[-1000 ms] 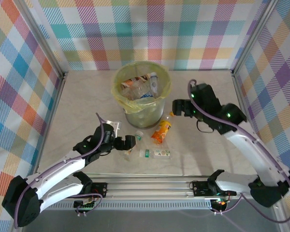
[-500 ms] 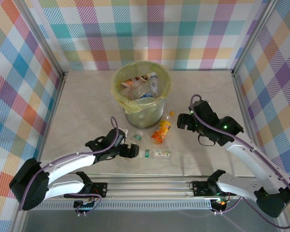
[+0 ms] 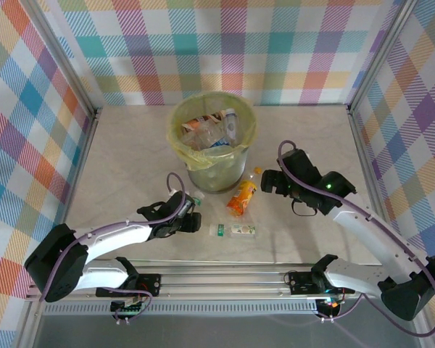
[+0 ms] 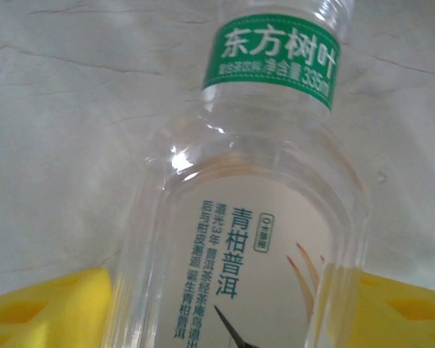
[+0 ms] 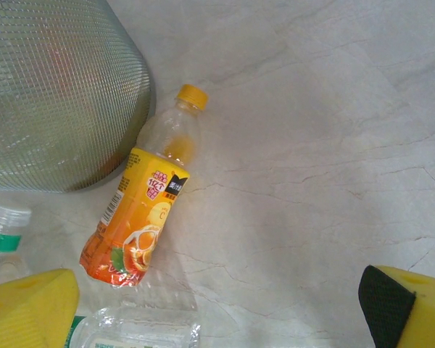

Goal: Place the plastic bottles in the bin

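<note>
A clear bottle [image 4: 239, 217] with a green neck band and a white label lies between the yellow fingers [image 4: 65, 308] of my left gripper [image 4: 235, 319]. The jaws stand wide at its sides, and I cannot tell whether they touch it. From above, that gripper [image 3: 191, 212] is just in front of the bin [image 3: 177, 138], which holds several bottles. An orange bottle [image 5: 141, 217] with a yellow cap lies beside the bin [image 5: 58, 94]. My right gripper [image 5: 221, 304] hangs open right of it, with nothing between its fingers. A flattened clear bottle [image 3: 235, 230] lies nearer the front.
Checked walls close in the table on three sides. The metal rail [image 3: 225, 275] with the arm bases runs along the front edge. Bare marble tabletop [image 3: 130, 145] stretches left of the bin and behind my right gripper [image 3: 264, 181].
My left gripper has come down until the clear green-labelled bottle is between its fingers. My right gripper has come down and nearer to the orange bottle.
</note>
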### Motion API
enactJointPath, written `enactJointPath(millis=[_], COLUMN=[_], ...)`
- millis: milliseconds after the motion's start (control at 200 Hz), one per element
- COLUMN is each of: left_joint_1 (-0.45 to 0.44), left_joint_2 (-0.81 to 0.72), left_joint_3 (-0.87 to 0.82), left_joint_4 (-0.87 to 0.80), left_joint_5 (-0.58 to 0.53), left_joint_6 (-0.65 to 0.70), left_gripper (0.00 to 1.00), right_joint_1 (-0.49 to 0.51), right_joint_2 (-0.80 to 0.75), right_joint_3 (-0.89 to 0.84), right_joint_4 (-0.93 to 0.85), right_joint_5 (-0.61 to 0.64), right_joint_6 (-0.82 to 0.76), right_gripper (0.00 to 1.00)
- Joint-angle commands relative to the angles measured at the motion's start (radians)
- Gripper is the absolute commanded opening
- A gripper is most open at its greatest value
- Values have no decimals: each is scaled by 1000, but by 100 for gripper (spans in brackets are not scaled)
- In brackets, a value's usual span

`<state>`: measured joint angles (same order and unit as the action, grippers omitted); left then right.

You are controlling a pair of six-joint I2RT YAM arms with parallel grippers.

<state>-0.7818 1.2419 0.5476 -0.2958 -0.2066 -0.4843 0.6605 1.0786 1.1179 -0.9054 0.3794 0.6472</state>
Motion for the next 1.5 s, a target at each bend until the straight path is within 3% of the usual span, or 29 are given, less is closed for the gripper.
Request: enactJointPath(millis=[0, 360, 585, 795, 1105, 1495], left_joint_1=[-15, -15, -14, 0, 4, 20], left_joint_2=[-13, -148, -383, -485, -356, 58], left_joint_3=[8, 17, 74, 223, 546, 1002], left_joint_4=[-54, -195, -305, -334, -181, -88], left_joint_5=[-64, -208, -312, -375, -383, -238], left_joint_6=[-47, -158, -228, -173, -14, 115], left_gripper=[71, 47, 42, 40, 38, 40], right_joint_1=[-4, -4, -5, -6, -5, -5], right_joint_2=[-4, -8, -27, -29, -41, -52], right_joint_3=[-13, -18, -36, -41, -49, -66], right_joint_4=[25, 60, 93, 125, 130, 124], right_joint_5=[-13, -26, -70, -72, -83, -80], right_joint_6=[2, -17, -27, -39, -18, -8], right_gripper=[100, 100, 100, 100, 100, 100])
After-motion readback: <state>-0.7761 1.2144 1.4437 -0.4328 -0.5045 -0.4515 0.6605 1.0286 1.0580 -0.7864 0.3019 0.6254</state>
